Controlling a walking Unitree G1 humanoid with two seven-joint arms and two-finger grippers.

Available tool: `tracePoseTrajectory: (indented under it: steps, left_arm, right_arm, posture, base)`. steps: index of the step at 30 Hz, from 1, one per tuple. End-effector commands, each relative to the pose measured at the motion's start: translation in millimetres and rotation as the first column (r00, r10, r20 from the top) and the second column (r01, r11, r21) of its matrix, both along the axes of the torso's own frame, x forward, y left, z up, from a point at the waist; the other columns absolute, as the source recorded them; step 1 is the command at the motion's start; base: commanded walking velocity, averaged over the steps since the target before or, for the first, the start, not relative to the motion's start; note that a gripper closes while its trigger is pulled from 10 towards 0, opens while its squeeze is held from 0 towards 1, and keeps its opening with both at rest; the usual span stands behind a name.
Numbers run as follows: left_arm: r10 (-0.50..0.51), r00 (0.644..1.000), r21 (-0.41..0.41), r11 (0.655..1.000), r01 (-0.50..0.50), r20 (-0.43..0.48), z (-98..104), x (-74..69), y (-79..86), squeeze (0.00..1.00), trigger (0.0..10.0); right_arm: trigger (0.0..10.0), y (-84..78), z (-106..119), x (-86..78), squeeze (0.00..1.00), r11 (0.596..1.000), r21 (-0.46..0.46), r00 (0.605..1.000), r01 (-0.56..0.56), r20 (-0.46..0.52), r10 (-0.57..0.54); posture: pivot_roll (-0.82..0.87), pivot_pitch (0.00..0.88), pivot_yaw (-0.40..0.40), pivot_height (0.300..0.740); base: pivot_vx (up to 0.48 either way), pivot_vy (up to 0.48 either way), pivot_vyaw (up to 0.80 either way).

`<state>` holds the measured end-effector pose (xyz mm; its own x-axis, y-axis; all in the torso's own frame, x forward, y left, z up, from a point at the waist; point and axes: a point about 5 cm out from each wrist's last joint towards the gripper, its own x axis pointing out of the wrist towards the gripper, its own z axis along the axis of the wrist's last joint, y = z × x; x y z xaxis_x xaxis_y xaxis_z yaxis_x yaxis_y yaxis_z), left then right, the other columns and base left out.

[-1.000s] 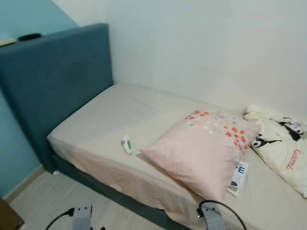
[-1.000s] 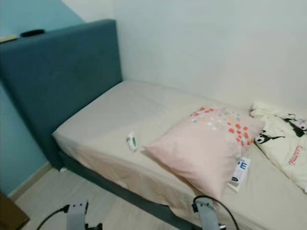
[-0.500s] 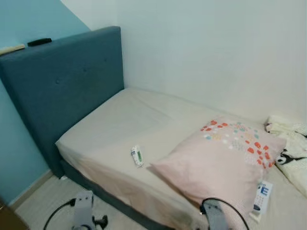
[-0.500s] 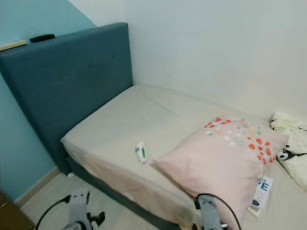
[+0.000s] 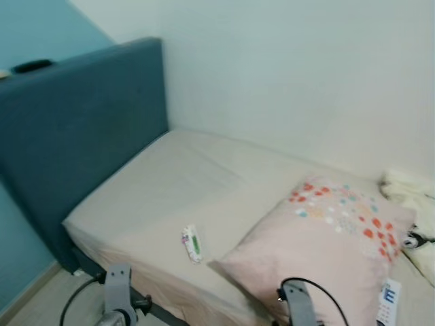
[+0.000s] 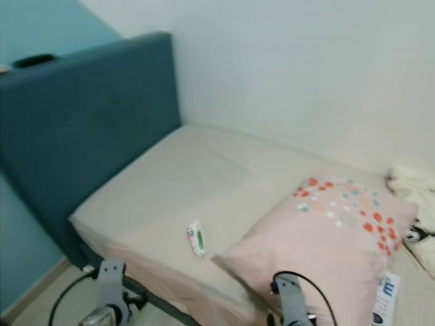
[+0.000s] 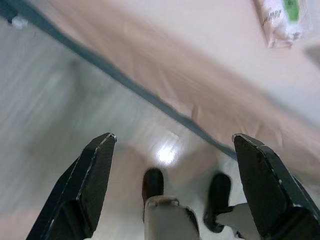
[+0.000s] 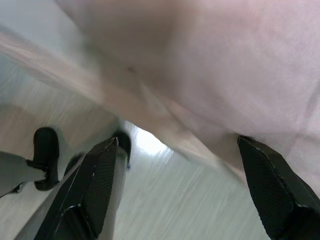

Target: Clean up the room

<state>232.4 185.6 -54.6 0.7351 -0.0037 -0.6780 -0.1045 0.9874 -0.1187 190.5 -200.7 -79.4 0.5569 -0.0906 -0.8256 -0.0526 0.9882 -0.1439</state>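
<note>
The left gripper (image 7: 172,185) hangs low over the floor (image 7: 60,105) beside the bed (image 5: 170,190), fingers spread wide and empty. The right gripper (image 8: 180,185) is just as wide, above the bed's near edge beside the pillow (image 5: 326,251). A small packet (image 5: 192,244) lies near that edge, just beside the pillow's corner. The views are blurred, so a reach made now could misjudge the packet and nudge it off the edge.

bare mattress (image 5: 183,183) open, pillow (image 5: 326,244) blocking right
</note>
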Motion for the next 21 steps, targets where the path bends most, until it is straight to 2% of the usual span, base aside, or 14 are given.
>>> tracePoseTrajectory:
  steps: [1,12,18,21]
  left_arm:
    - [0.006,1.000,-0.006,1.000,-0.006,0.004,1.0,2.4,-3.5,0.00,10.0]
    - [0.012,0.999,0.006,1.000,-0.012,0.039,7.9,11.8,-1.8,0.00,10.0]
    - [0.058,0.995,0.064,0.996,-0.064,0.081,18.7,25.2,6.4,0.00,10.0]
    - [0.069,0.994,0.067,0.995,-0.075,0.089,20.7,27.3,8.0,0.00,10.0]
  right_arm:
    - [10.0,-7.3,-0.2,-2.6,0.00,1.000,-0.013,1.000,0.019,-0.009,-0.019]
    - [10.0,-6.7,-1.3,-4.6,0.00,1.000,-0.009,1.000,0.023,-0.016,-0.023]
    - [10.0,-7.0,-1.5,-5.4,0.00,1.000,-0.028,1.000,0.009,-0.015,-0.010]
    - [10.0,-6.8,-1.4,-5.1,0.00,0.999,-0.034,1.000,-0.001,-0.014,0.001]
  posture:
    - [0.00,0.011,-0.022,0.740]
    - [0.00,0.016,-0.017,0.740]
    - [0.00,0.018,-0.012,0.740]
    - [-0.01,0.019,-0.007,0.740]
  base:
    - [0.000,0.000,-0.80]
    - [0.000,0.000,-0.79]
    - [0.000,0.000,-0.78]
    - [0.000,0.000,-0.78]
